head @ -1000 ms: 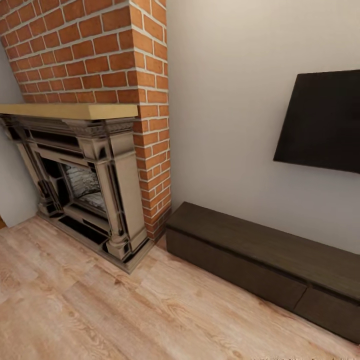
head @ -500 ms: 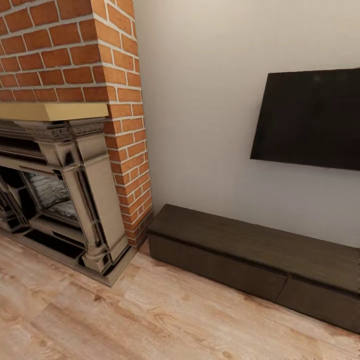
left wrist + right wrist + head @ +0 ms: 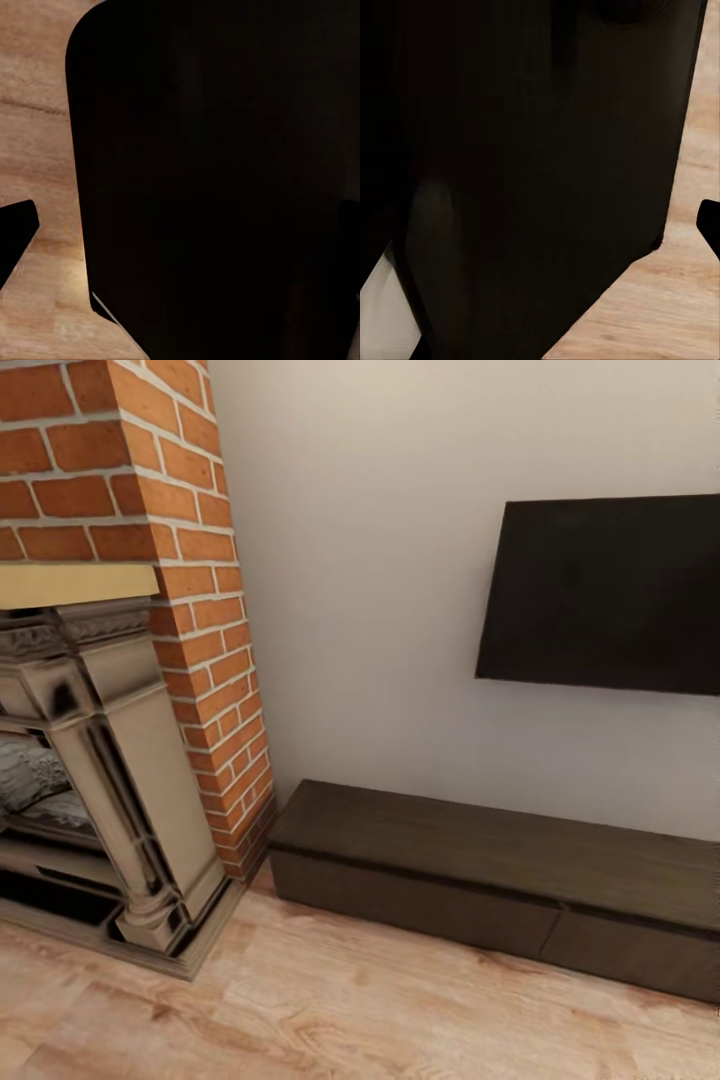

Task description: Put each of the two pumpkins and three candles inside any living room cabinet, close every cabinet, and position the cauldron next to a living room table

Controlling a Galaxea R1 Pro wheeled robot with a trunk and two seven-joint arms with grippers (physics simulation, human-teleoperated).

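The low dark-brown cabinet stands against the white wall in the head view, right of the brick chimney. Its flat top is bare. Both drawer fronts sit flush and shut. The pumpkins, candles, cauldron and table are out of view. In the left wrist view one dark fingertip pokes in over the wooden floor. A dark fingertip likewise shows at the edge of the right wrist view. Nothing is seen held by either.
A stone fireplace with a wooden mantel and red brick chimney stands left of the cabinet. A black TV hangs on the wall above it. A large dark shape blocks both wrist views. Wooden floor lies in front.
The camera has swung right and come closer: the fireplace has slid toward the picture's left edge and the cabinet and TV look larger. The things themselves have not moved.
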